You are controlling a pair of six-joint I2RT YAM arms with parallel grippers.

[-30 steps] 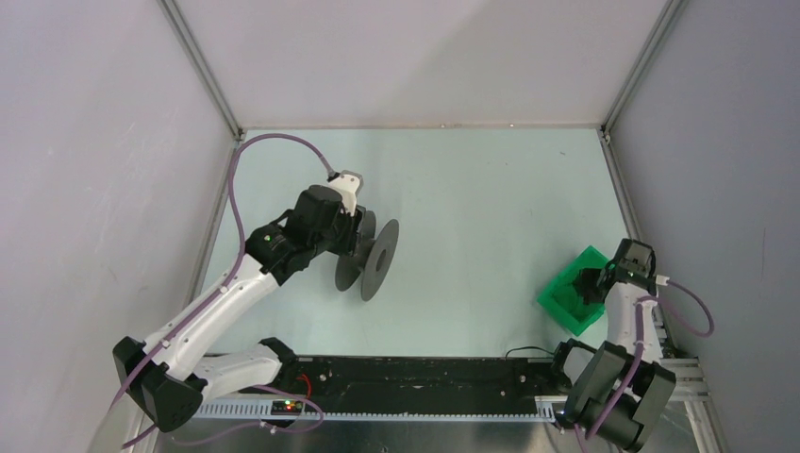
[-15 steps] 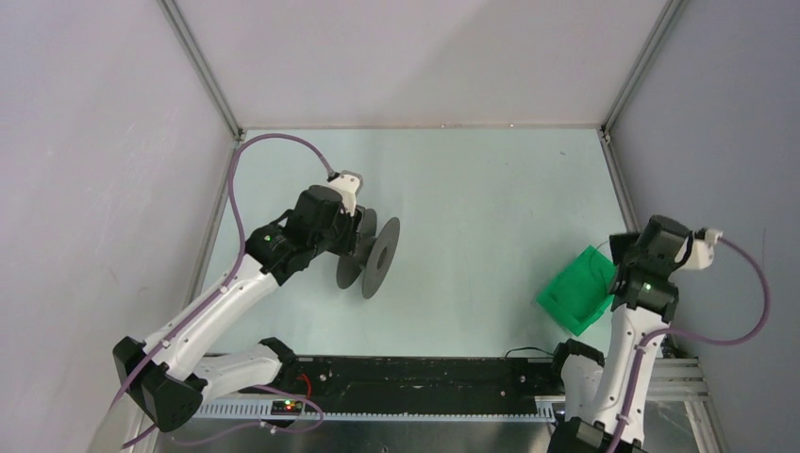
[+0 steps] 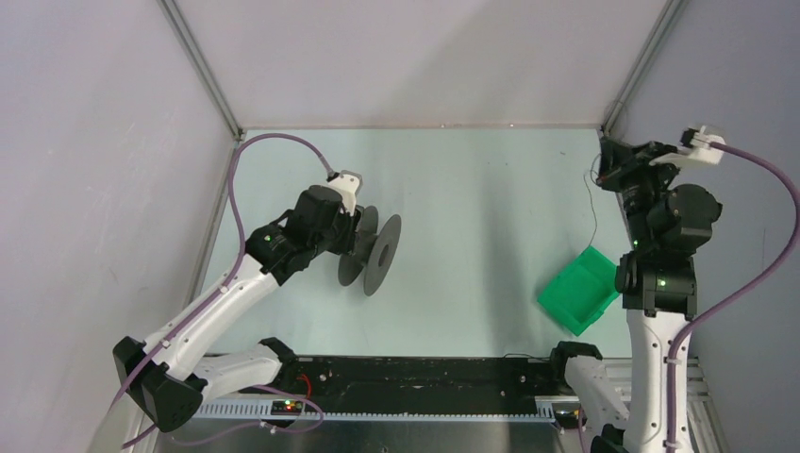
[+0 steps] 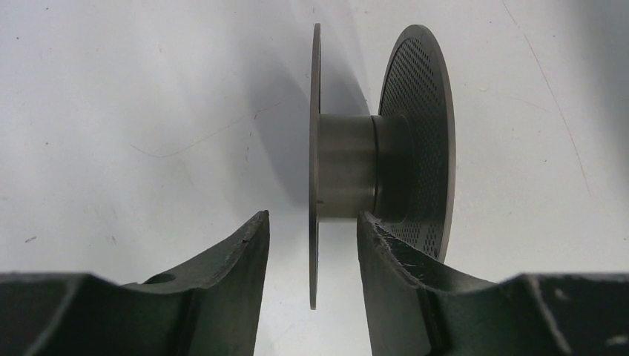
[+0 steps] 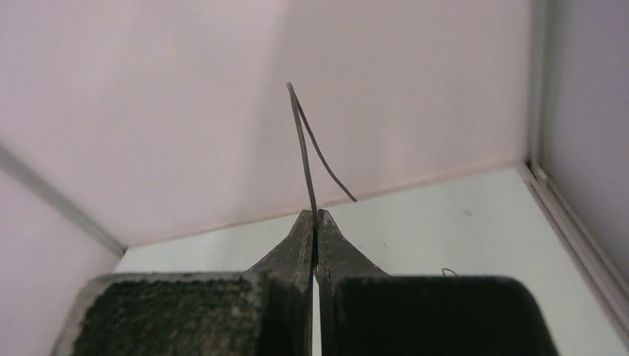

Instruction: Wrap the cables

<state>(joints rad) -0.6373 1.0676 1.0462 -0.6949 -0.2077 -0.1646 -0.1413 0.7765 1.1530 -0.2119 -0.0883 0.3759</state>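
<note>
The dark grey spool (image 3: pixel 379 255) stands on its flange edges left of centre; in the left wrist view its hub (image 4: pixel 346 174) is bare. My left gripper (image 3: pixel 358 229) is open, and its fingers straddle the spool's near flange (image 4: pixel 314 111) without touching it (image 4: pixel 311 219). My right gripper (image 3: pixel 605 170) is raised high at the far right and shut on the cable (image 3: pixel 594 209), a hair-fine dark wire that hangs down from it towards the green bin. In the right wrist view the cable (image 5: pixel 300 144) sticks out past the shut fingertips (image 5: pixel 317 213) and bends back in a hook.
A green bin (image 3: pixel 577 291) sits tilted on the table at the right, below the right gripper. A black rail (image 3: pixel 415 373) runs along the near edge. Enclosure walls and metal corner posts (image 3: pixel 623 90) stand close to the right arm.
My right arm has lifted out of the green bin and swung up and away to the far right, drawing the cable up with it. The left arm and spool have barely moved.
</note>
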